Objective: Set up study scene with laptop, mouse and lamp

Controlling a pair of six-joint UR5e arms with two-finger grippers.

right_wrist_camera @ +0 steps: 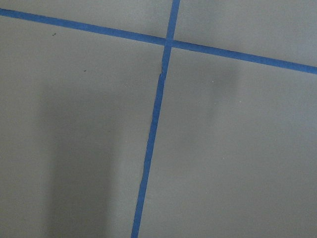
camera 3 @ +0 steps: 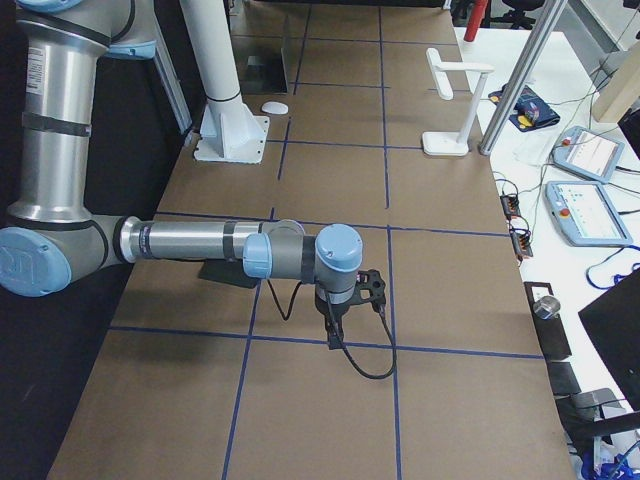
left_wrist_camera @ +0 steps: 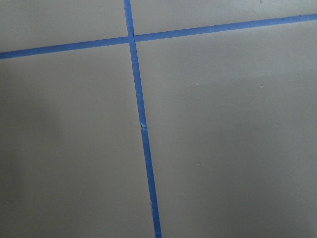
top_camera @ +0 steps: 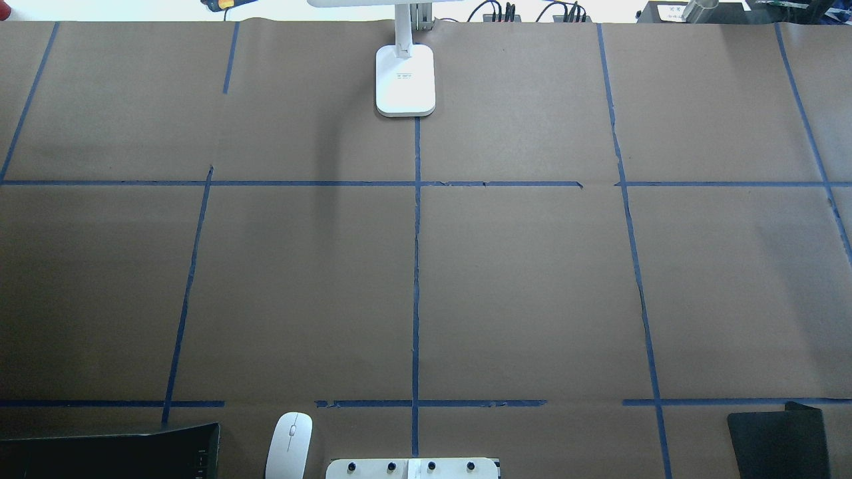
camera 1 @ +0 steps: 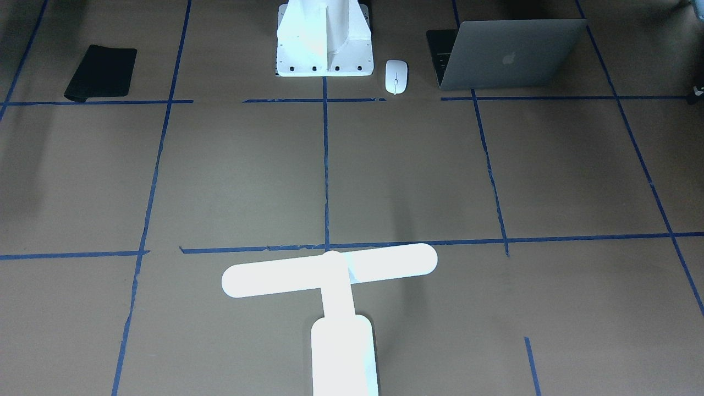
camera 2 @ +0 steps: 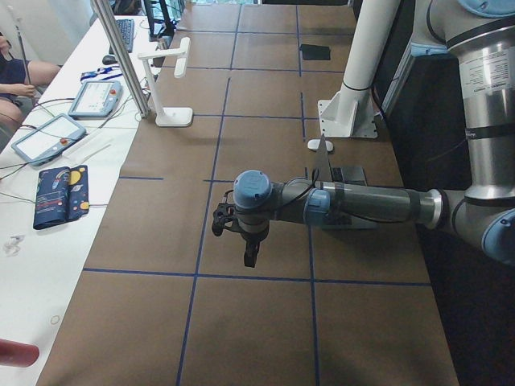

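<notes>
Only the side views catch the left gripper (camera 2: 250,254) and right gripper (camera 3: 332,334) above the desk (camera 2: 161,217), and I can't tell how the jaws stand. Overhead gets the lamp (top_camera: 405,80), mouse (top_camera: 289,444), laptop and black mat.

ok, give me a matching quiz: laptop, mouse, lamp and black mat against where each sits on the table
Things:
1 laptop
2 mouse
3 lamp
4 black mat

Places:
A far edge, across from the pedestal
B between pedestal and laptop
C robot's left, near edge, lid open
D robot's right, near edge, lying flat

Pairs: 1-C, 2-B, 3-A, 4-D
</notes>
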